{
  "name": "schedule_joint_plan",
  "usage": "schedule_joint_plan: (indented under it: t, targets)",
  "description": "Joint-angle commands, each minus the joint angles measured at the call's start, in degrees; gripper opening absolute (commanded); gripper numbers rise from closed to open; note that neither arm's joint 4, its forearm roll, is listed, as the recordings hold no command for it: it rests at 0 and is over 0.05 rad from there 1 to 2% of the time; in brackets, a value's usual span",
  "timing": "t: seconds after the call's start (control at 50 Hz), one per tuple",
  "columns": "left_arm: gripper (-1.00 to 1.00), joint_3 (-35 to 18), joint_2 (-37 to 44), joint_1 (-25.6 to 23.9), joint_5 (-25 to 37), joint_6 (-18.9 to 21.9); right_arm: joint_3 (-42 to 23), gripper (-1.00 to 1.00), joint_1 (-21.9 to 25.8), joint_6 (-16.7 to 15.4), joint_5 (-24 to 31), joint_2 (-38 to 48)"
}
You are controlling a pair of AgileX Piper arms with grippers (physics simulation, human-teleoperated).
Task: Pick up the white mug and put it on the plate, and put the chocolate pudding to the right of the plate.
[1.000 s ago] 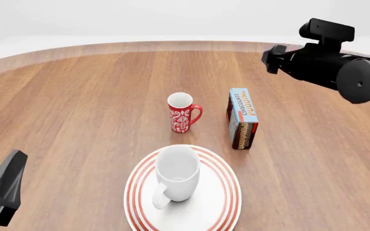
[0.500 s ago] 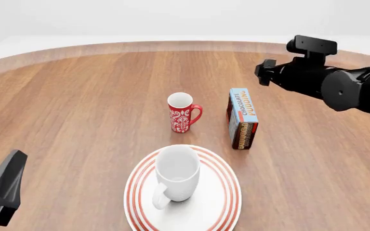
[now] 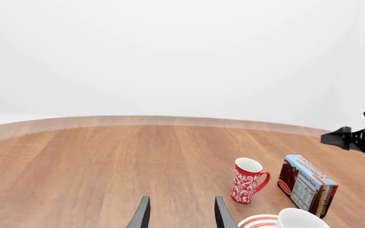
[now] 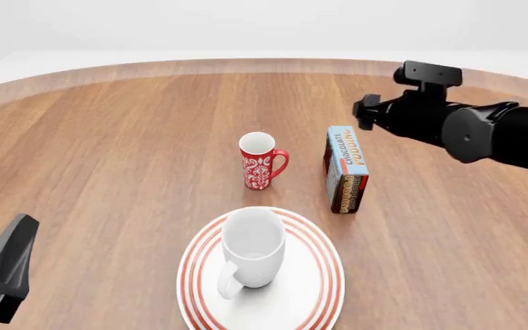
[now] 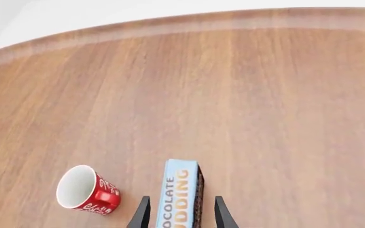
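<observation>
R gripper (image 5: 177, 213) has come down and inward over the last sec, now above the chocolate pudding (image 4: 346, 169); fingers spread, straddling the carton top in wrist view, prob. not touching yet. White mug (image 4: 250, 249) already upright on plate (image 4: 324, 289). Pudding stands beyond plate, to its right. L gripper (image 3: 178, 213) idle, fingers apart, empty. Next: grasp carton.

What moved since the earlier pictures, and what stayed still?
The right gripper moved leftward and a bit lower, toward the chocolate pudding, fingers open on either side of it in its wrist view. It grabbed nothing. The white mug on the plate, the red mug and the left gripper stayed put.
</observation>
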Motion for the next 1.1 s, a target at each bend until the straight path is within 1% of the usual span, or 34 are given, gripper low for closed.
schedule_joint_plan:
  t: [0.02,0.64,1.1]
  targets:
    - [1.0,0.0,-0.04,0.05,0.01,-0.11,-0.19,1.0,0.63,0.16,-0.7,1.6]
    - [1.0,0.01,0.16,-0.02,-0.32,-0.2,1.01,1.0,1.62,0.61,-3.21,5.28]
    - [1.0,0.0,0.08,0.06,-0.33,-0.33,0.55,1.0,1.97,0.89,-4.02,7.34]
